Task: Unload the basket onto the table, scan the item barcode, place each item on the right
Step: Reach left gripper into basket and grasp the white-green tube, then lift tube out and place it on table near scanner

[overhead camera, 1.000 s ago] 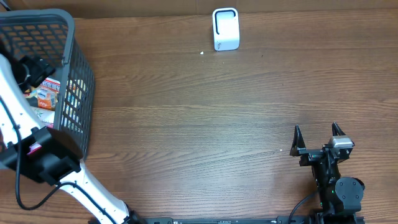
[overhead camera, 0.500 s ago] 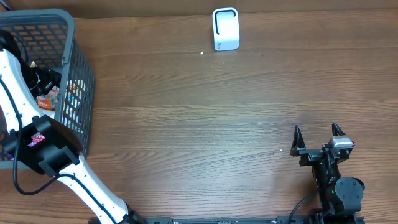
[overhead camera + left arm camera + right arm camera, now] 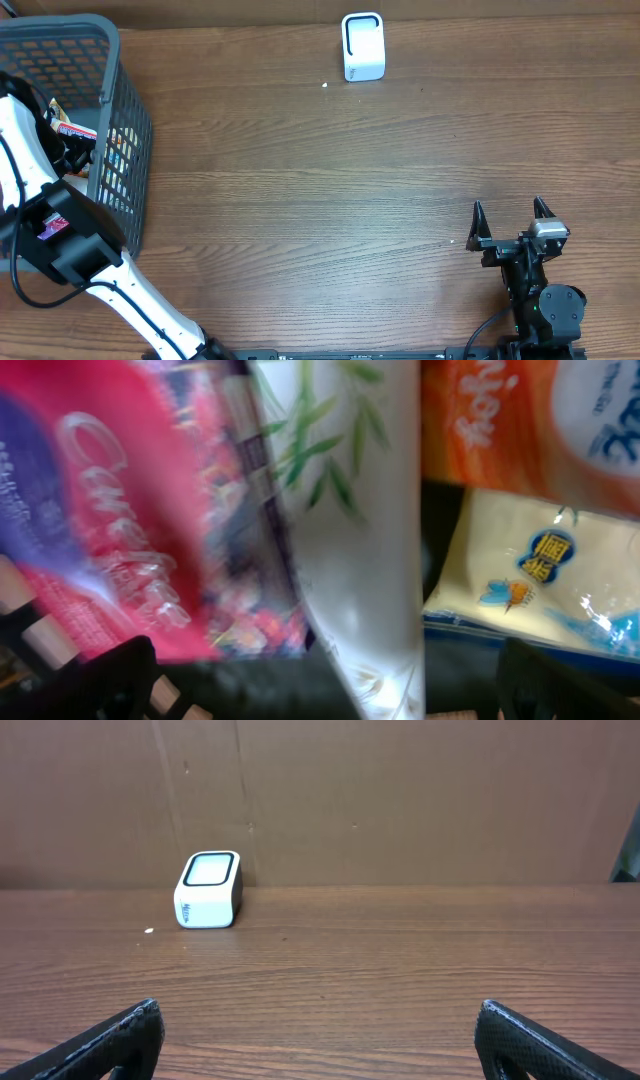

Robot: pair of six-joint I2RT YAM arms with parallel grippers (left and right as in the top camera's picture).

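Left gripper fingers apart over pink packet in basket, holding nothing. Straddle one packet edge before closing. Right gripper fingers apart.

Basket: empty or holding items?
Holding items. The basket has packages inside overhead, and the left wrist view shows a pink packet close up.

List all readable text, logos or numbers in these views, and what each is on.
"Care...": white cursive on the pink packet, left wrist view; the rest is blurred.
Orange packet: white lettering, cut off and blurred, unreadable.
Cream packet: blue logo with characters, too blurred to read.
Scanner: small marks on its side, too small to read.
Overhead view: nothing readable.
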